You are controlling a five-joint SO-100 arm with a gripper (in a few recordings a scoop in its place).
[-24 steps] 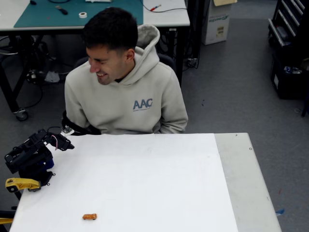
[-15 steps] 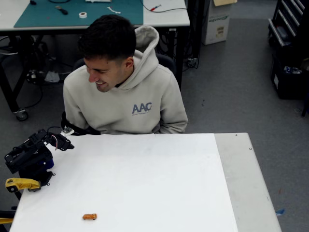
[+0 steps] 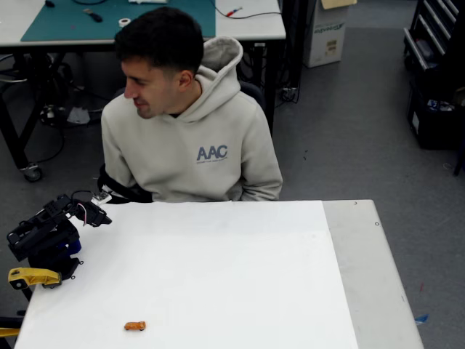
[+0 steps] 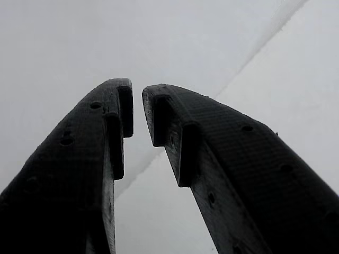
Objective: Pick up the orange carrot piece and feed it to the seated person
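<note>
End effector (image 3: 98, 216) parked at worktop's (image 3: 218, 276) 9 o'clock edge, folded arm, fingers (image 4: 119, 121) nearly together with only a thin gap, nothing held; looks like rest pose. Orange carrot piece (image 3: 134, 326) lies flat near 7 o'clock, well apart from it, long axis 3–9 o'clock. Seated person (image 3: 185, 123) at 12 o'clock, within feeding reach.

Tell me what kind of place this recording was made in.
Probably a robotics lab or workshop: a workbench with a green cutting mat and tools behind the seated person, a grey concrete floor, and a small robot arm at the white table.
</note>
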